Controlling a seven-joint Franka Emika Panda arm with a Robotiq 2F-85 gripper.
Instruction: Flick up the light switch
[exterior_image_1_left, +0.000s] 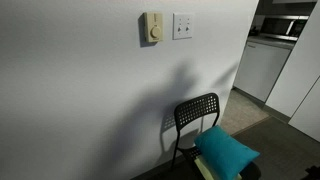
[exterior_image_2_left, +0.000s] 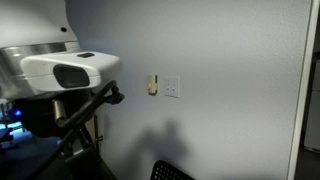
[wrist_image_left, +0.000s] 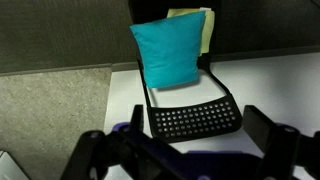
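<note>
The light switch is a small white square plate high on the white wall, just beside a beige box with a round dial. Both exterior views show it; in the view with the arm, the switch sits past the arm's white link. In the wrist view my gripper is open and empty, its two dark fingers spread wide. It faces along the wall toward the chair, and the switch is out of that view. The gripper is apart from the switch.
A black perforated chair stands against the wall below the switch, with a teal cushion on its seat. Chair and cushion fill the wrist view. White cabinets stand beyond the wall's end.
</note>
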